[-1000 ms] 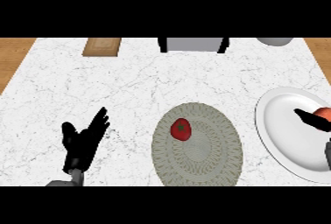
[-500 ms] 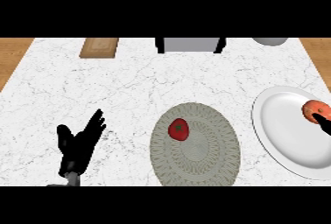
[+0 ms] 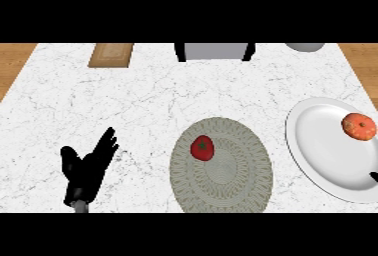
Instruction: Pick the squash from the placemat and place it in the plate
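At the lower left of the head view I see my left hand (image 3: 87, 167), open, fingers straight and pointing up over the marble counter (image 3: 148, 105). It holds nothing and only rests there, away from the work, so that it does not stand in the way.

Of my right hand (image 3: 374, 176) only a small dark tip shows at the right edge, over the lower part of the white plate (image 3: 321, 160). It is probably a fingertip, but the view cuts it off and I cannot tell how the fingers stand. Nothing is seen in it.

The orange, round squash (image 3: 359, 125) lies on the plate, in its upper right part and well apart from that dark tip. I judge it is set down there and free, so the placing looks done.

To the left of the plate lies the round woven placemat (image 3: 221, 187). A red tomato (image 3: 202, 147) sits on its upper left part; it is not the task's thing, so it belongs where it is.

At the far edge of the counter I see a wooden board (image 3: 111, 54), a grey box (image 3: 214, 51) and part of a grey bowl (image 3: 305, 46).
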Robot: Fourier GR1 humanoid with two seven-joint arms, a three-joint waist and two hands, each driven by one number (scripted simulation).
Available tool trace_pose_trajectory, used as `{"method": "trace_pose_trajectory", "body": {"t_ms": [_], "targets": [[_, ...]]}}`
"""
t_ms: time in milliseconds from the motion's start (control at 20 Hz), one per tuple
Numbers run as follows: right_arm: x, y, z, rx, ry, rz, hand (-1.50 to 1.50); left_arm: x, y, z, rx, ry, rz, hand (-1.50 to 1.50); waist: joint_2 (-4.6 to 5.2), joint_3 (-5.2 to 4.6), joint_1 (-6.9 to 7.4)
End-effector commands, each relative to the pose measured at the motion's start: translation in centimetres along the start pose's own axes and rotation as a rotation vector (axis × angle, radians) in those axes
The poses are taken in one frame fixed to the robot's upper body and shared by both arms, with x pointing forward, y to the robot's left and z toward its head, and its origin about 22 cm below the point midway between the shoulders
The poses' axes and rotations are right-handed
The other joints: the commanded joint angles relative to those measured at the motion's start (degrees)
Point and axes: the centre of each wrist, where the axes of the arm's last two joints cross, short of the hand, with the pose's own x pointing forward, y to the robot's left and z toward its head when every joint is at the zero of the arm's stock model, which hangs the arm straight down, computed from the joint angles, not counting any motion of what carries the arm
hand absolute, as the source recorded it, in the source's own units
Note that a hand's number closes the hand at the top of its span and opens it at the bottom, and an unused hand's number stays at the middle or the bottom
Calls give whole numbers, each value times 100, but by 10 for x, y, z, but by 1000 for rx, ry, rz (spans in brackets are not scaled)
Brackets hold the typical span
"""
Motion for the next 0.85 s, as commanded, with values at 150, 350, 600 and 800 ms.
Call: {"method": "trace_pose_trajectory", "body": {"t_ms": [150, 350, 600, 800], "targets": [[0, -57, 60, 79, 3, 62, -150, 13, 5, -10, -8, 15, 0, 0, 14, -3, 7], [-3, -59, 101, 106, -1, 102, -150, 15, -6, -8, -6, 18, -2, 0, 15, -1, 26], [-3, -71, 112, 109, 17, 134, -150, 2, -2, 3, -22, 9, -21, 0, 17, 1, 50], [0, -80, 131, 115, 21, 128, -150, 9, 0, -5, 3, 3, -21, 0, 18, 0, 42]]}}
